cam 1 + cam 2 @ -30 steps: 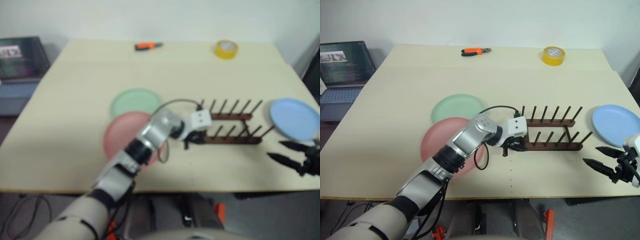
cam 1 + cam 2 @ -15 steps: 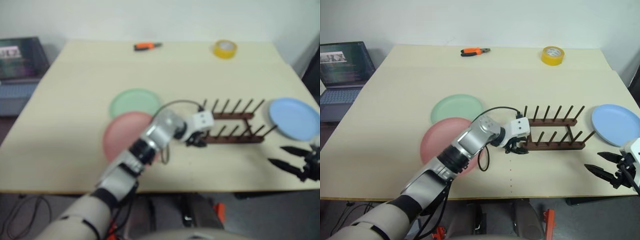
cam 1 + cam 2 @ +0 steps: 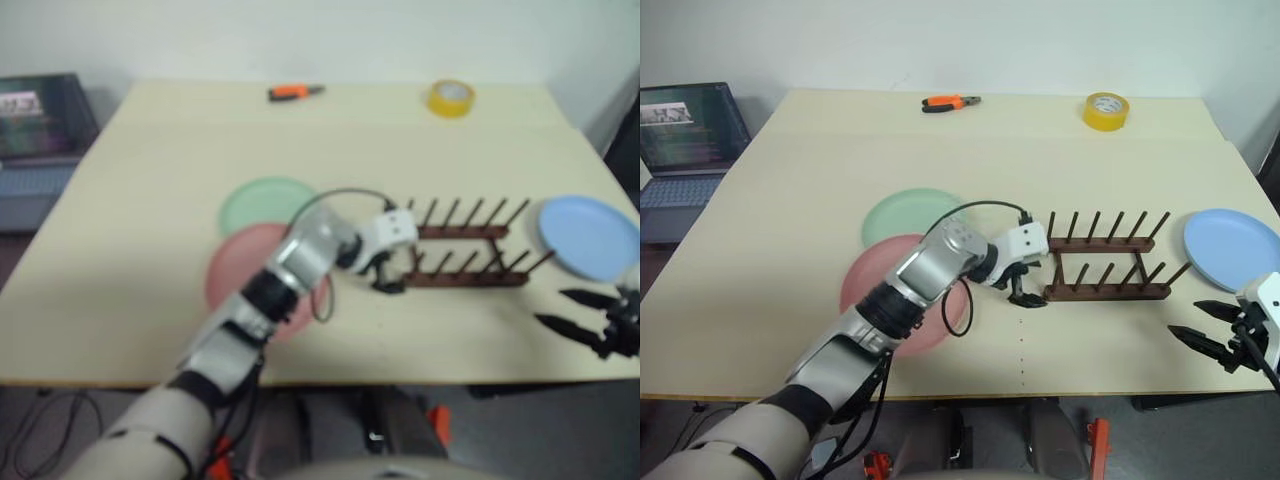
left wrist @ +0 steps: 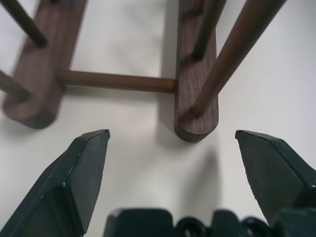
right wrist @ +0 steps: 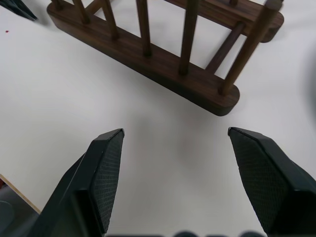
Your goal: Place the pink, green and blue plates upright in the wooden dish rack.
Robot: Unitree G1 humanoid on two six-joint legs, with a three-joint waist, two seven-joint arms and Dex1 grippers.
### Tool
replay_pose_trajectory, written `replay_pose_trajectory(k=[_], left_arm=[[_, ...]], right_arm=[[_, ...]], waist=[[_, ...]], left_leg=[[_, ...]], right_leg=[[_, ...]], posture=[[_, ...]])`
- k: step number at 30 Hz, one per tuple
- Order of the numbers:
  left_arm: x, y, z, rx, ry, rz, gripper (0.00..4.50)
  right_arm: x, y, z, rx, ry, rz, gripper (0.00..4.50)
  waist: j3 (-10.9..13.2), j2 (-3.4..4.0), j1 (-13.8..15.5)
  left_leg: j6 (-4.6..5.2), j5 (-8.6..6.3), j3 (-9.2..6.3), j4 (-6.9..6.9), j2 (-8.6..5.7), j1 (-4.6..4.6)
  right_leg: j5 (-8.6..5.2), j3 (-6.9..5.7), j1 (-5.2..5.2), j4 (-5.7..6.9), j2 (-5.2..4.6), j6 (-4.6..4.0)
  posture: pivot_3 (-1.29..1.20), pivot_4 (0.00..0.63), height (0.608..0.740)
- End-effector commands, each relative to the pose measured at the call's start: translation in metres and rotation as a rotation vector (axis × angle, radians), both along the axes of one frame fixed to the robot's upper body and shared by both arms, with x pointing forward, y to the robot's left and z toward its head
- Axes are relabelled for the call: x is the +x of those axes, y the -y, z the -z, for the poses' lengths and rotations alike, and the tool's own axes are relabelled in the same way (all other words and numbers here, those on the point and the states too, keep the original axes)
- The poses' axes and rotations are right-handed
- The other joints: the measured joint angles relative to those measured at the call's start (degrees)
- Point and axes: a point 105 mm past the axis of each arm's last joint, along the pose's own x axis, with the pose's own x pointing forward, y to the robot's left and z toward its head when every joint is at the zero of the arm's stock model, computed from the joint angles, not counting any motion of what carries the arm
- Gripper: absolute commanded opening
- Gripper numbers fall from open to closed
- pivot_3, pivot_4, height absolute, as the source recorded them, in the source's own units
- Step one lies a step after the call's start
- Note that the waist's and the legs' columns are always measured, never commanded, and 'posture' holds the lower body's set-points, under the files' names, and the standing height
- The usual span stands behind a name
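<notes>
The wooden dish rack (image 3: 1105, 270) stands empty on the table, right of centre. My left gripper (image 3: 1025, 292) hovers at its left end, open, with nothing between the fingers; the left wrist view shows the rack's rail ends (image 4: 195, 98) just ahead of my left gripper (image 4: 170, 136). The pink plate (image 3: 865, 290) lies flat under my left forearm, partly hidden by it. The green plate (image 3: 905, 212) lies flat just behind the pink one. The blue plate (image 3: 1230, 245) lies flat right of the rack. My right gripper (image 3: 1185, 318) is open near the front right edge, facing the rack (image 5: 163, 69).
A yellow tape roll (image 3: 1106, 110) and orange-handled pliers (image 3: 950, 102) lie at the table's far edge. A laptop (image 3: 685, 125) sits beyond the left side of the table. The table's front edge (image 3: 1040, 392) runs close below both arms.
My left gripper has opened wide and drawn back a little from the rack's left end. The right gripper has stayed in place.
</notes>
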Motion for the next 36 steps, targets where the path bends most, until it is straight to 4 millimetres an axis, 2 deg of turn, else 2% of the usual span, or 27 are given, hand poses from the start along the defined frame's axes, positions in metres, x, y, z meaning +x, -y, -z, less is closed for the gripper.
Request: replay_pose_trajectory(k=[1, 4, 8, 9, 10, 11, 13, 20, 26, 36], left_arm=[[-0.006, -0.001, -0.026, -0.042, 0.043, 0.046, 3.53], [-0.009, -0.012, -0.034, -0.036, 0.041, 0.059, 2.44], [-0.014, -0.03, -0.034, 0.002, 0.031, 0.076, 0.97], [-0.015, -0.032, -0.034, 0.003, 0.021, 0.079, 0.61], [-0.018, -0.031, -0.034, 0.0, 0.009, 0.088, 0.24], [-0.021, -0.029, -0.032, -0.004, -0.006, 0.101, 0.07], [-0.034, -0.018, -0.028, -0.024, -0.046, 0.156, 0.07], [-0.055, 0.013, -0.018, -0.056, -0.109, 0.219, 0.07], [-0.058, 0.022, -0.005, -0.041, -0.129, 0.2, 0.07], [-0.048, 0.038, 0.021, -0.032, -0.149, 0.078, 0.07]], right_arm=[[0.004, -0.001, -0.007, -0.015, 0.018, -0.024, 2.72], [0.004, 0.001, -0.005, -0.018, 0.011, -0.022, 1.62], [0.003, 0.002, -0.004, -0.018, 0.004, -0.018, 0.21], [0.004, 0.003, -0.003, -0.019, 0.002, -0.016, 0.0], [0.004, 0.004, -0.003, -0.019, -0.001, -0.014, 0.0], [0.004, 0.005, -0.001, -0.02, -0.006, -0.01, 0.0], [0.006, 0.008, 0.004, -0.04, -0.019, 0.016, 0.0], [0.013, 0.014, 0.017, -0.097, -0.049, 0.079, 0.0], [0.014, 0.015, 0.02, -0.108, -0.057, 0.088, 0.0], [0.022, 0.017, 0.025, -0.136, -0.054, 0.122, 0.0]], waist=[[0.0, 0.02, 0.0], [0.0, 0.02, 0.0], [0.0, 0.03, 0.0], [0.0, 0.03, 0.0], [0.0, 0.03, 0.1], [0.0, 0.03, 0.2], [0.0, 0.03, 0.2], [0.0, 0.03, 0.2], [0.0, 0.07, 0.0], [0.0, 0.06, 0.0]], left_leg=[[0.0, 0.0, -0.02, 0.0, 0.0, 0.01], [0.0, 0.0, -0.04, -0.01, 0.02, 0.04], [0.0, 0.0, -0.01, 0.0, 0.03, 0.06], [0.0, 0.0, -0.01, 0.01, 0.03, 0.07], [0.0, 0.0, 0.0, 0.01, 0.03, 0.06], [0.0, 0.0, 0.0, 0.01, 0.02, 0.06], [0.0, 0.0, 0.01, 0.03, 0.01, 0.05], [0.0, 0.0, -0.04, 0.04, 0.0, 0.02], [0.0, 0.01, -0.03, 0.04, 0.0, 0.13], [0.01, 0.0, -0.08, 0.04, -0.06, 0.21]], right_leg=[[0.0, 0.01, 0.0, 0.01, 0.0, -0.01], [-0.01, 0.02, 0.0, 0.06, 0.02, -0.02], [-0.01, 0.03, 0.01, 0.09, 0.02, -0.03], [-0.02, 0.04, 0.01, 0.08, 0.02, -0.03], [-0.01, 0.04, 0.01, 0.08, 0.01, -0.03], [-0.01, 0.03, 0.02, 0.07, 0.01, -0.03], [-0.01, 0.03, 0.03, 0.06, -0.01, -0.02], [-0.01, 0.04, 0.02, 0.07, 0.0, -0.02], [-0.01, 0.09, 0.04, 0.16, 0.02, -0.03], [-0.01, 0.09, 0.18, 0.09, -0.01, -0.02]], posture=[[0.0, 0.15, 0.74], [0.0, 0.15, 0.74], [0.0, 0.15, 0.74], [0.0, 0.15, 0.74], [0.0, 0.15, 0.74], [0.0, 0.15, 0.74], [0.0, 0.15, 0.74], [0.0, 0.15, 0.74], [0.0, 0.15, 0.74], [0.0, 0.15, 0.74]])
